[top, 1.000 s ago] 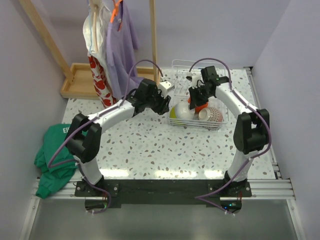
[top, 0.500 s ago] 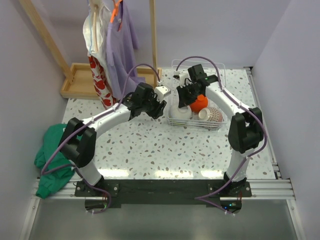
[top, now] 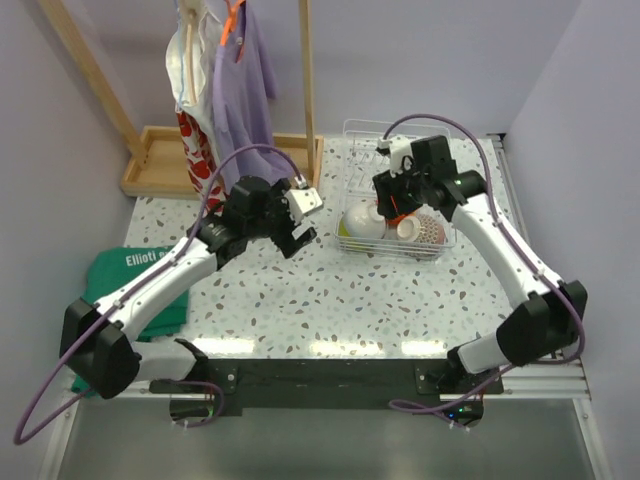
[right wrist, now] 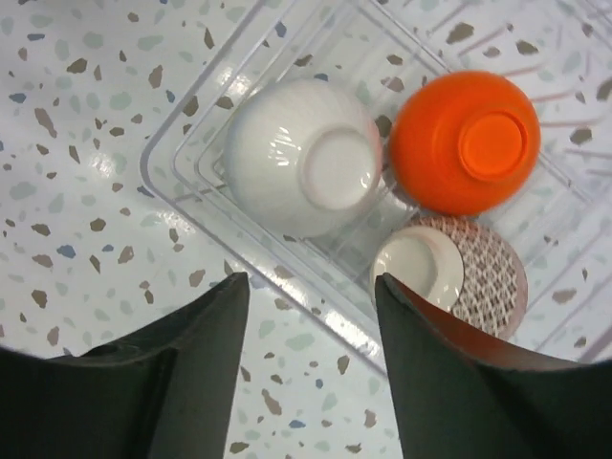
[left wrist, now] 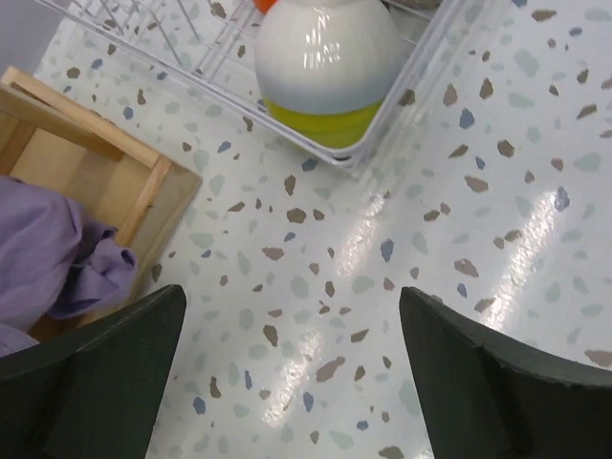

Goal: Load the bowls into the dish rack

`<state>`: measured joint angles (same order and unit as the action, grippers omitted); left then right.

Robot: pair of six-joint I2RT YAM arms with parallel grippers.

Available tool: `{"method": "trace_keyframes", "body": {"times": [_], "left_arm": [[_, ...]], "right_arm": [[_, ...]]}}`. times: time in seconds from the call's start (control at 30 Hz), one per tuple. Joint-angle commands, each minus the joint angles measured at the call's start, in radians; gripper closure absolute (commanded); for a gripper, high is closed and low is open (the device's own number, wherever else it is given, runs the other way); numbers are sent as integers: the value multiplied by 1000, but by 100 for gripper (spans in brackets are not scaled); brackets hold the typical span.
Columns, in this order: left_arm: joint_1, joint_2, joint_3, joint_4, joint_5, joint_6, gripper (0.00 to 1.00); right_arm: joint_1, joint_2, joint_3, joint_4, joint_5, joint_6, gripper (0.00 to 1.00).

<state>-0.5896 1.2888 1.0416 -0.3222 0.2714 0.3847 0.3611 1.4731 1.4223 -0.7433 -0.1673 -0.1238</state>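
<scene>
The dish rack (top: 432, 150) (right wrist: 191, 206) stands at the back right and holds several bowls upside down. A pale bowl (top: 362, 222) (left wrist: 325, 48) (right wrist: 301, 158) sits over a lime green bowl (left wrist: 320, 122) at the rack's left end. Beside it lie an orange bowl (right wrist: 466, 142) (top: 399, 212) and a patterned pinkish bowl (right wrist: 459, 273) (top: 427, 230). My left gripper (top: 303, 232) (left wrist: 292, 373) is open over bare table left of the rack. The right gripper (top: 392, 205) (right wrist: 311, 287) hangs open above the rack's near rim, holding nothing.
A wooden tray (top: 165, 160) (left wrist: 105, 163) with posts stands at the back left, with hanging clothes (top: 225, 90) above it and purple cloth (left wrist: 48, 258) over its corner. A green cloth (top: 130, 290) lies at the table's left edge.
The right gripper opened and left the pale bowl in the rack, then lifted. My left gripper opened wide and drew back left, away from the rack.
</scene>
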Motion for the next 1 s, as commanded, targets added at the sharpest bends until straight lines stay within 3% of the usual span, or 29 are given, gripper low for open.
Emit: {"method": "trace_keyframes", "body": {"times": [0.0, 0.03, 0.07, 0.23, 0.47, 0.73, 0.97], "left_arm": [[5, -78, -66, -110, 65, 114, 0], [7, -92, -77, -127, 66, 127, 0], [8, -123, -101, -142, 61, 163, 0], [22, -197, -192, -186, -15, 243, 0], [131, -288, -277, -196, -34, 240, 0], [327, -371, -359, -107, -73, 122, 0], [405, -402, -393, -58, -52, 43, 0]], "right_arm": [[-30, -109, -104, 32, 139, 67, 29], [-43, -166, -143, 35, 153, 79, 22], [-50, -196, -164, 48, 164, 85, 1], [-59, -407, -304, 128, 284, 114, 1], [-82, -462, -361, 39, 419, 245, 1], [-97, -528, -327, -90, 577, 215, 1], [-100, -603, -358, -110, 638, 167, 1]]}}
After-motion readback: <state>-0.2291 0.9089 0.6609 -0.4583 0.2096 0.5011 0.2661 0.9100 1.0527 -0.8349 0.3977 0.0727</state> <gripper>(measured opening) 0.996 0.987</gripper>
